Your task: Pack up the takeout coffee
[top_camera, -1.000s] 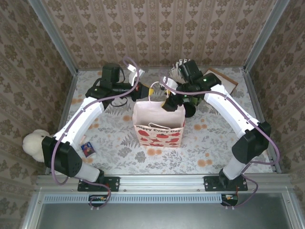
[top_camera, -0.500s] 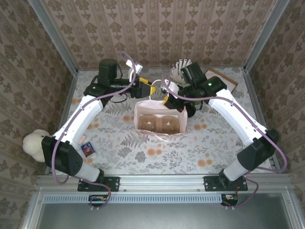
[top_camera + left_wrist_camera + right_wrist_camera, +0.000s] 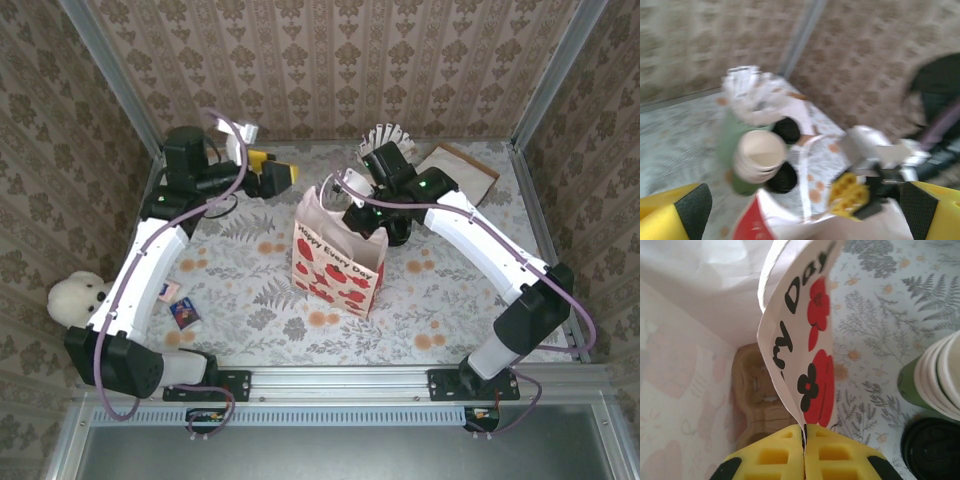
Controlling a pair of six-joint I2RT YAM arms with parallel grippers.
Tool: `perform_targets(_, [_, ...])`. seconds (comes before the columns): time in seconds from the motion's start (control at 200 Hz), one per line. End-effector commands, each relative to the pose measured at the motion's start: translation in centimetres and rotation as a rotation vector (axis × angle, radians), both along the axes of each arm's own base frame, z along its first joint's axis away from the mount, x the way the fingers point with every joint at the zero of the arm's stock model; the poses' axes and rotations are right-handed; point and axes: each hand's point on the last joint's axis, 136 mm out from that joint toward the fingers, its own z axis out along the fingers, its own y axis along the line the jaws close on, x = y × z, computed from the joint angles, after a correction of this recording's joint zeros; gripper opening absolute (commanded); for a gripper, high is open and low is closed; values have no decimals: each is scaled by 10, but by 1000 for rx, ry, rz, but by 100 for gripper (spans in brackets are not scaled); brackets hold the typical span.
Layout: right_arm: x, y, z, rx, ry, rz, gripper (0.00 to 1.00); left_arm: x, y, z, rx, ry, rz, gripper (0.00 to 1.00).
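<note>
Well, the right jaws are closed flat on the top rim of the red-and-white paper bag [image 3: 335, 262] — in the right wrist view the yellow fingertips [image 3: 770, 455] meet with the paper edge pinched between them. The bag stands near the middle of the table [image 3: 240, 300] with its mouth open, and a brown cup carrier [image 3: 760, 390] lies at its bottom. The left jaws hang wide open with nothing in them, over the far left part of the table and apart from the bag. The takeout coffee [image 3: 400, 233] — a green cup with a black lid [image 3: 930, 445] — stands on the table just beside the bag's right side, outside it and partly under the right arm. Next to it is a stack of lidless green cups [image 3: 940, 370], and beyond that a green holder of white-wrapped sticks [image 3: 729, 142]. A pale plush toy [image 3: 75, 295] rests at the table's left edge.
</note>
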Motion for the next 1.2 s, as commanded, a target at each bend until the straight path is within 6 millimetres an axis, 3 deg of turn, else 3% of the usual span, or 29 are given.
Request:
perform_targets(0.0, [-2, -11, 23, 7, -14, -126, 9, 37, 50, -37, 32, 188, 338, 100])
perform_targets(0.085, [-3, -16, 13, 15, -8, -177, 11, 47, 89, -63, 88, 298, 576, 100])
perform_targets(0.18, [0, -28, -5, -10, 39, -307, 11, 42, 123, -95, 166, 403, 770, 100])
perform_targets(0.355, [-6, -27, 7, 32, 88, -425, 26, 2, 158, -146, 275, 575, 979, 100])
perform_targets(0.415, [-8, -26, 12, 53, 86, -426, 37, -14, 162, -161, 297, 609, 1018, 100])
perform_targets(0.51, [-12, -29, 14, 48, 84, -416, 47, -41, 149, -184, 324, 683, 1006, 100])
perform_targets(0.6, [-17, -32, 7, 20, 105, -407, 48, -64, 121, -205, 336, 756, 934, 100])
perform_targets(0.66, [-21, -32, 3, 15, 132, -408, 41, -74, 98, -217, 304, 805, 855, 100])
perform_targets(0.74, [-20, -30, 0, 44, 176, -477, 37, -81, 38, -222, 173, 831, 575, 100])
perform_targets(0.805, [-17, -28, 1, 78, 199, -531, 37, -82, 16, -217, 118, 814, 483, 100])
perform_targets(0.93, [-11, -18, 12, 148, 172, -568, 35, -73, 18, -212, 166, 756, 497, 100])
perform_targets(1.195, [-5, 20, 20, 294, 192, -562, 33, -17, 35, -207, 184, 734, 574, 100])
